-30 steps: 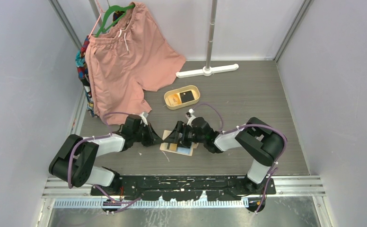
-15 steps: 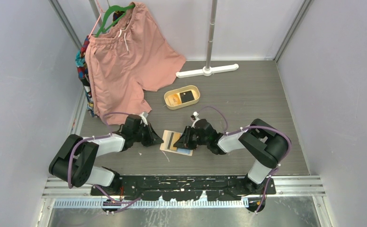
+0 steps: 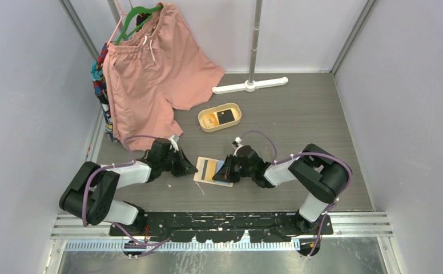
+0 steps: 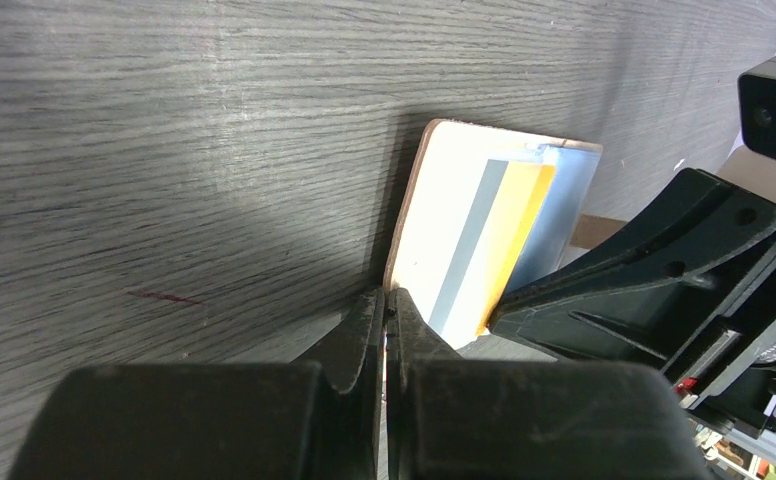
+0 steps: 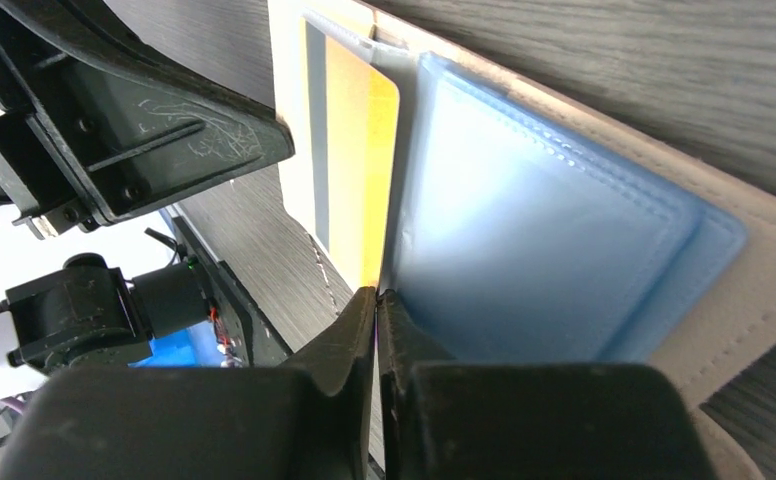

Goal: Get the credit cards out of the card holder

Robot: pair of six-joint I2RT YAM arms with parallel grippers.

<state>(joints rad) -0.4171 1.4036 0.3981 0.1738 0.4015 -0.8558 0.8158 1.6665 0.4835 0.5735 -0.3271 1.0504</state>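
The beige card holder (image 3: pixel 203 177) lies open on the table between both arms, its blue inside pocket (image 5: pixel 524 230) facing up. An orange credit card (image 5: pixel 359 160) with a grey stripe sticks partly out of the pocket. My right gripper (image 5: pixel 377 295) is shut on that card's near edge. In the top view it (image 3: pixel 229 169) sits at the holder's right side. My left gripper (image 4: pixel 388 300) is shut on the edge of the holder's beige flap (image 4: pixel 444 220), at the holder's left side (image 3: pixel 192 168). Any other cards inside the holder are hidden.
An oval tan tray (image 3: pixel 234 121) farther back holds an orange card (image 3: pixel 209 119) and a black card (image 3: pixel 226 116). Pink shorts (image 3: pixel 150 74) on a green hanger hang at the back left. A white stand foot (image 3: pixel 250 85) with a pole is at the back.
My right gripper has gone from open to shut on the orange card and has drawn back to the right, uncovering the holder. The left gripper has stayed shut in place.
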